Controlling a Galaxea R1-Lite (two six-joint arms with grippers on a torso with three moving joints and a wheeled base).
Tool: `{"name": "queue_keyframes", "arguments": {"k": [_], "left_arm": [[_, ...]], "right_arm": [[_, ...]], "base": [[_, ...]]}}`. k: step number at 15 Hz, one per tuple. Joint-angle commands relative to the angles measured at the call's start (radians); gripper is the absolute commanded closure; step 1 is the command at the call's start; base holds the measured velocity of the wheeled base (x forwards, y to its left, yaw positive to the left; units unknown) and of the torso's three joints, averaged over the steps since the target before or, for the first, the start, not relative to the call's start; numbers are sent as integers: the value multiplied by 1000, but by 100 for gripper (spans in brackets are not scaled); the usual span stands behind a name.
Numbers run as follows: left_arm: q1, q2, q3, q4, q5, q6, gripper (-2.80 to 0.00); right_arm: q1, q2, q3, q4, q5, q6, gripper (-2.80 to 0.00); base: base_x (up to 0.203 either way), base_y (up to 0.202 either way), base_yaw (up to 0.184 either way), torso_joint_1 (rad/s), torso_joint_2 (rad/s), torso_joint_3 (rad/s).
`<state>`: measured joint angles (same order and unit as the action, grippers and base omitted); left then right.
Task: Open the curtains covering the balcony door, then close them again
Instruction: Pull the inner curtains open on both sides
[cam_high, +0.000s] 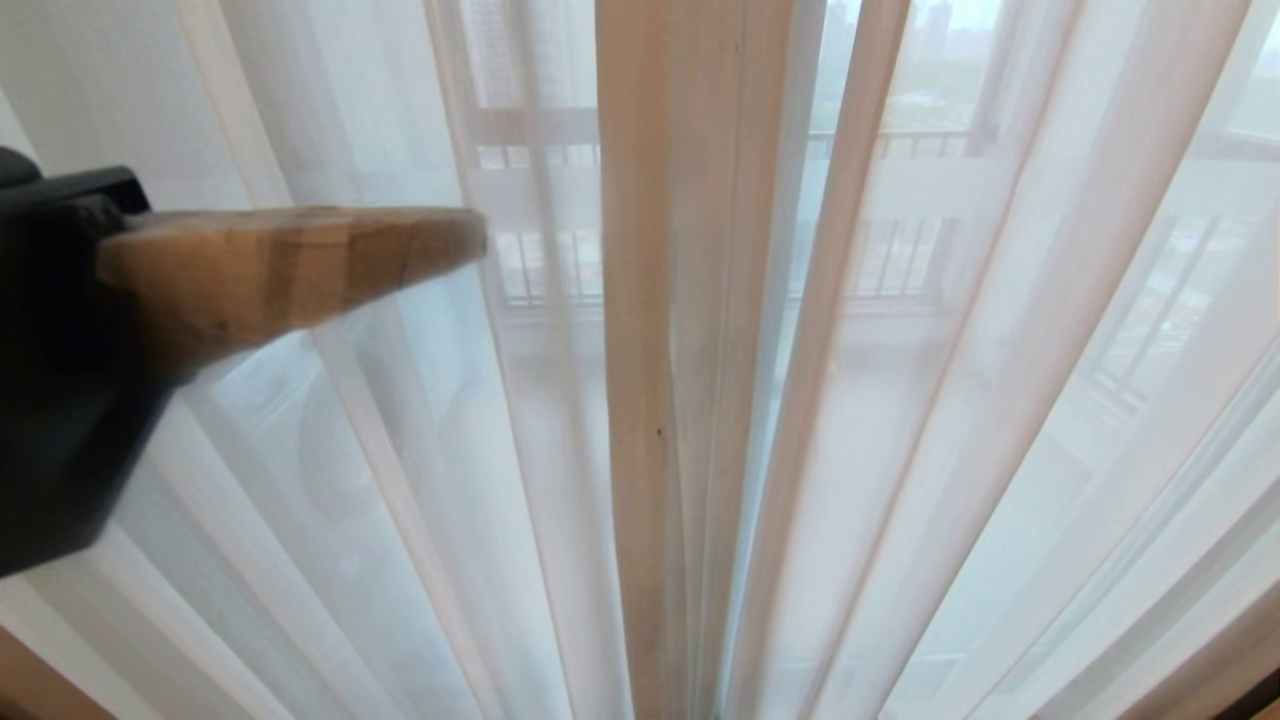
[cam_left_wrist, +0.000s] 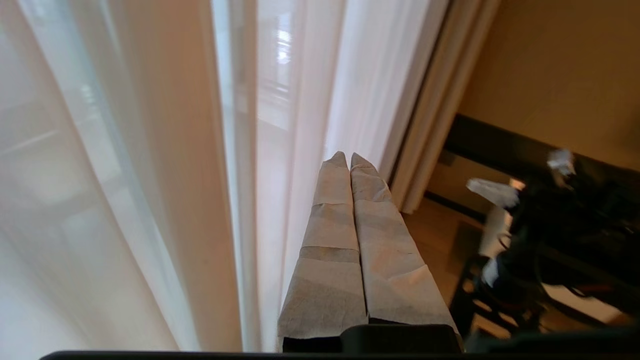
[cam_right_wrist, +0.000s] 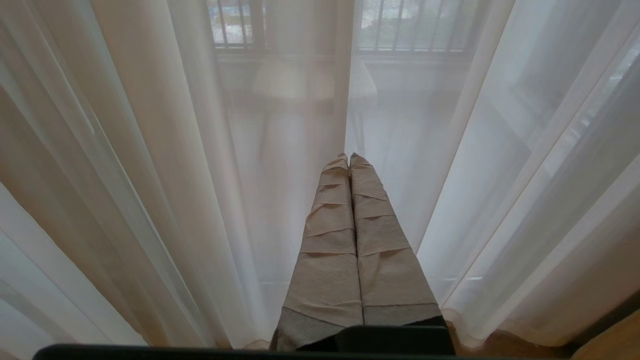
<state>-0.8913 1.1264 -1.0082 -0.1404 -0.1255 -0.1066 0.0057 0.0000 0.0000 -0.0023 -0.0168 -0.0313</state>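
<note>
The curtains (cam_high: 700, 400) hang straight ahead across the whole head view, with 2 gathered edges meeting just right of the middle. Behind them stands a railing (cam_high: 900, 260) (seen only through the fabric). The left gripper (cam_high: 470, 235) reaches in from the left side, its tip near the meeting folds and in front of the fabric. In the left wrist view, a heavier drape (cam_left_wrist: 440, 100) hangs beyond the thin layer, with a wall (cam_left_wrist: 560, 75) next to it.
</note>
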Motion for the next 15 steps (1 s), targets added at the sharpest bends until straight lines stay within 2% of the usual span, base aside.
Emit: {"name": "queue_keyframes", "arguments": {"k": [1,7,12,14,15], "left_arm": [[-26,53,-7,-19,36,1,0],[-59,41,42,-76,161,22,0],[-141,53,56,-115,281,24,0],[-163,55,54,-116,302,24,0],[-166,53,54,-116,303,24,-69]], "right_arm": [[0,2,0,-1,0,-1,0],[0,1,0,0,0,-1,0],[0,0,0,-1,0,-1,0],[0,0,0,-1,0,-1,0],[0,0,0,-1,0,-1,0]], "base": [[0,0,0,0,0,0],[0,0,0,0,0,0],[0,0,0,0,0,0],[0,0,0,0,0,0],[0,0,0,0,0,0]]}}
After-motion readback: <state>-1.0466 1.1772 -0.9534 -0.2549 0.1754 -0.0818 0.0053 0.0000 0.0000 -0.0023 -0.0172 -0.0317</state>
